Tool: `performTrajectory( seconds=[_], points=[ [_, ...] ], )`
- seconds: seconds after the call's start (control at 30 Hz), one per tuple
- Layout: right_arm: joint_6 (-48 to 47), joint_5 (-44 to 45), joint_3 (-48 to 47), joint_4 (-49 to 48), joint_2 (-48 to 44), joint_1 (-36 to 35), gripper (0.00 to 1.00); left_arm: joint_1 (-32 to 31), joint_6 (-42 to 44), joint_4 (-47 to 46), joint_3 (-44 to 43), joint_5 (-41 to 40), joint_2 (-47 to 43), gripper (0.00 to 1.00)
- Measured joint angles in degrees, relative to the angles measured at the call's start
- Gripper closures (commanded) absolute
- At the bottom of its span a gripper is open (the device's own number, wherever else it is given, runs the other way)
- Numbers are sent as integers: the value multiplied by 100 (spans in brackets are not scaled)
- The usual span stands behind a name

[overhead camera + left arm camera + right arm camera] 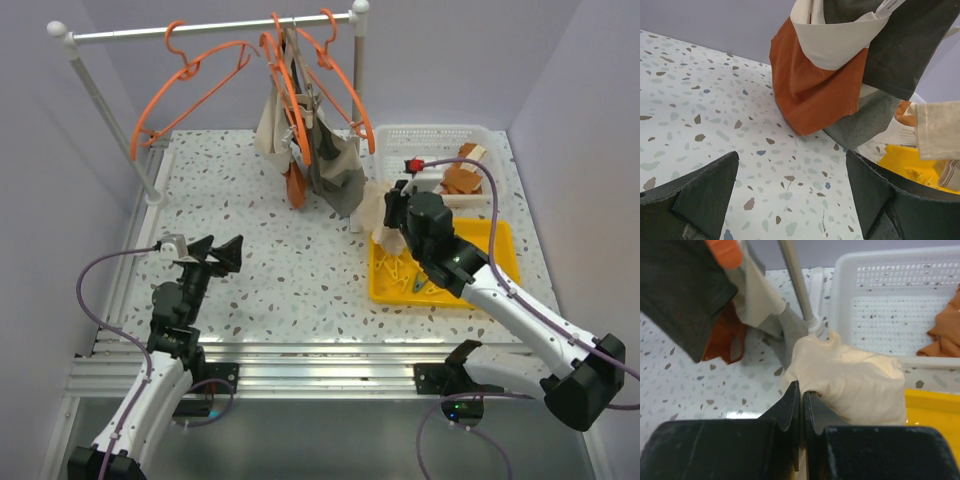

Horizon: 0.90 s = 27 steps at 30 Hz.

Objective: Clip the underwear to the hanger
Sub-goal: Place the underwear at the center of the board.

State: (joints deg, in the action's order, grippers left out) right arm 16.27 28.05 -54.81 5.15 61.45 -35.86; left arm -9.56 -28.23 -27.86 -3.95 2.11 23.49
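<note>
Speckled terrazzo table with pale lilac walls all round and a white rail across the back. Starting at the left, the left gripper sits well above the table with its jaws spread wide and nothing between them. An empty hanger dangles from the rail well above and beyond it, apart from the fingers. Straight ahead of that hand, a rust-orange cloth hangs down to the table, with a dark grey garment just to its right, both on other orange hangers. Over on the right, the right gripper has its jaws squeezed together on a fold of the underwear. The rest of it is bunched up just past the fingertips and a bit right. Beyond that hand is a white basket, and a yellow tray lies under it
</note>
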Motion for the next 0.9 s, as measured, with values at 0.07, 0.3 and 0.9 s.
performTrajectory(
  seconds=[0.07, 0.3, 0.9],
  points=[
    [55, 92, 101, -4, 15, -400, 100, 0, -24, 0, 0, 20, 74, 9],
    [63, 426, 151, -560, 400, -1904, 100, 0, -33, 33, 0, 2, 85, 9],
    [-37, 79, 538, -1720, 1926, -2483, 6, -752, 131, -133, 0, -498, 549, 12]
  ],
)
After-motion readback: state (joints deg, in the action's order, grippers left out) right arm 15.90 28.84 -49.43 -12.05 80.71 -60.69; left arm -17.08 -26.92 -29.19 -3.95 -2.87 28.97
